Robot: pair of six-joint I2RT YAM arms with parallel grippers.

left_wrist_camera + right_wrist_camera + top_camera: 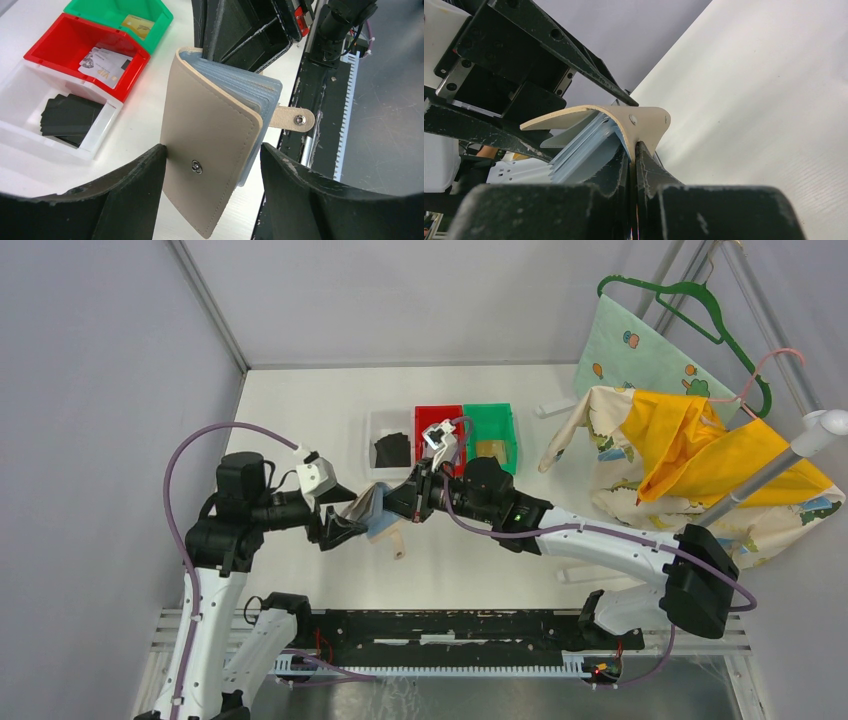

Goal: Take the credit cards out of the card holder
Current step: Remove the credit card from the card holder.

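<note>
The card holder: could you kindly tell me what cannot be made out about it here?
- Left wrist: the card holder cover hides whether its sleeves are filled.
- Right wrist: the sleeves show edge-on, so their contents are unreadable.
- Top external: the left gripper and right gripper crowd it, and it is too small.

At the centre of the bench [300, 410], the left tool [345, 526] from 9 o'clock and the right tool [402, 505] from 3 o'clock meet on the beige card holder [368, 504]. Toward 12 o'clock stand 3 bins: a white bin [375, 430] holding black cards [391, 451], a red bin [427, 419] and a green bin [490, 411].
</note>
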